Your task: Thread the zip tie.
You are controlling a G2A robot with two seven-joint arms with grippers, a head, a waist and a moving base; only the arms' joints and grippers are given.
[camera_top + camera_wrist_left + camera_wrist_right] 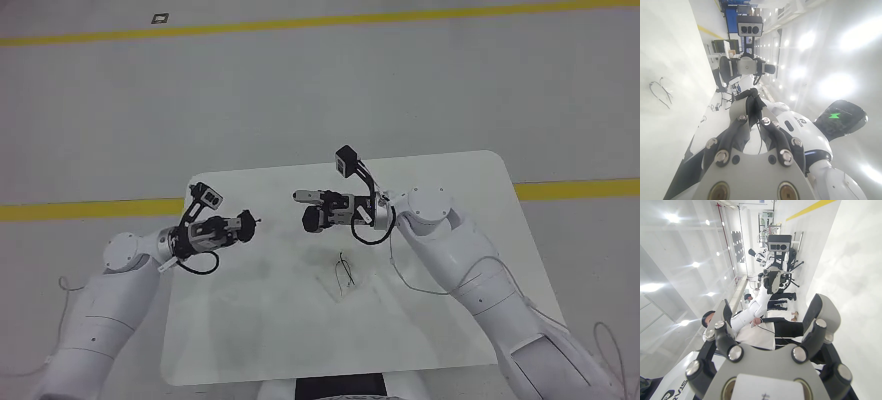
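The left claw [751, 100] is clenched on what seems a thin black tie [759, 136], and the right claw [770, 304] facing it gapes empty, so a misaimed pass could drop it; the left wrist view shows the pinch close up, the top view rather the gap between the claws and spare ties [345, 272] on the table [450, 330] beneath.

We see white-shelled arms [480, 285] with round joint caps [432, 208] and thin black cables [205, 266] at the wrists; the left gripper [751, 95] has a grey plate [753, 170], silver screws [720, 156] and black linkages [728, 136].

Grey floor [300, 90], yellow lines [300, 22].
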